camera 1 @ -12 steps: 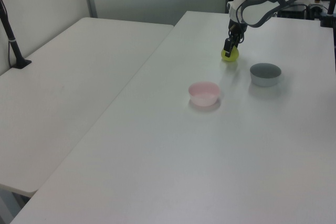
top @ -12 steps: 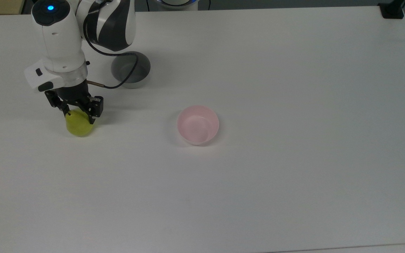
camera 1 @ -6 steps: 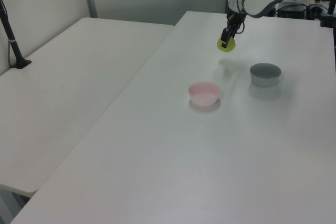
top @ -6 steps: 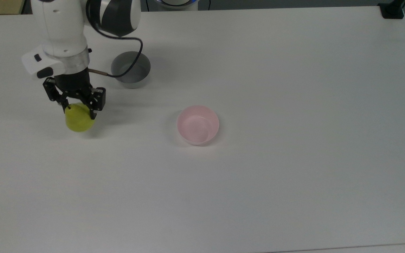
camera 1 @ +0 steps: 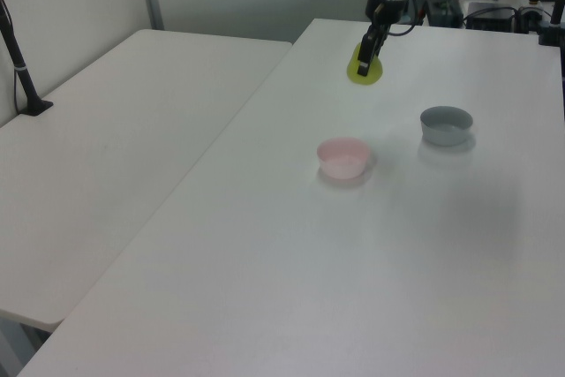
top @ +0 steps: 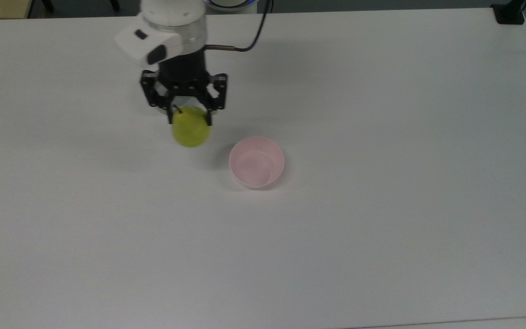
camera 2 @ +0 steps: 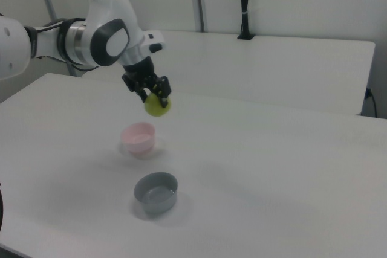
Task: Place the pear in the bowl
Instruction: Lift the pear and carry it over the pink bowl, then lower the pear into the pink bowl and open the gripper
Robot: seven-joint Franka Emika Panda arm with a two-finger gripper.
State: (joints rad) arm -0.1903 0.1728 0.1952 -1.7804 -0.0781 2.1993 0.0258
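Top view shows the gripper [top: 189, 119] with its fingers [top: 170, 116] closed around the upper part of the pear [top: 191, 130], one finger on each side near the stem. The pear hangs below them, clear of the table [top: 381, 228]; in the right view the fruit [camera 2: 157, 106] is plainly in the air, above and slightly nearer the camera than the bowl [camera 2: 139, 138], and in the left view it [camera 1: 363, 72] sits well above the table surface.

So the pick-up part of the job looks finished: the pear is grasped and lifted. What is left is the delivery. In the top view the bowl [top: 256, 161] is empty and stands near the pear, toward the top view's right and lower, with a gap of bare table between them. The pear is not yet over the bowl's opening.

By my reading, the carry across is partly made, and the remaining steps are to bring the pear above the bowl, lower it and let go. The grey bowl [camera 1: 446, 124] stands apart on the table and takes no part.
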